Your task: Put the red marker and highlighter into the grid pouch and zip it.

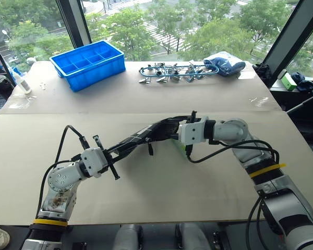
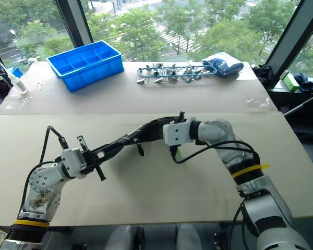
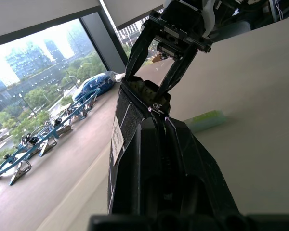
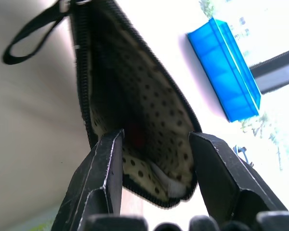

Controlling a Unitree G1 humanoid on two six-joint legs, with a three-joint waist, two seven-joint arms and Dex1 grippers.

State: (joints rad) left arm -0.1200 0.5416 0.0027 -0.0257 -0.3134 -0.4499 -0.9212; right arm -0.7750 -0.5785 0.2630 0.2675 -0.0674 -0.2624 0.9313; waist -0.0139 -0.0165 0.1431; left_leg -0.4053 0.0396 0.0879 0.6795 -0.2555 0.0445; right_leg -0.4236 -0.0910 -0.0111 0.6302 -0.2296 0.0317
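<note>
On the far left of the surface (image 1: 161, 198) stands a small white bottle (image 1: 21, 80), and to its right sits a blue tray (image 1: 87, 63) with compartments.

The left gripper (image 1: 115, 154) has its fingers closed tight on one end of the pouch (image 1: 146, 134), holding it lifted off the surface so that it stretches up and across toward the right. The left wrist view shows the white label (image 3: 116, 137) on the pouch's side. A black pull strap (image 1: 149, 148) dangles from the pouch about midway along.

At the far edge, in the middle, lies a cluster of blue-and-metal clips (image 1: 172, 72), with a blue cloth bundle (image 1: 225, 63) to their right.

The right gripper (image 4: 156, 161) is at the pouch's open end, fingers (image 4: 103, 178) spread apart on either side of the mouth and holding nothing. Its wrist view looks into the polka-dot lining, where a red spot, likely the marker (image 4: 137, 136), shows inside.

The highlighter (image 3: 206, 120) lies flat on the surface just below the pouch's open end, under the right gripper.
</note>
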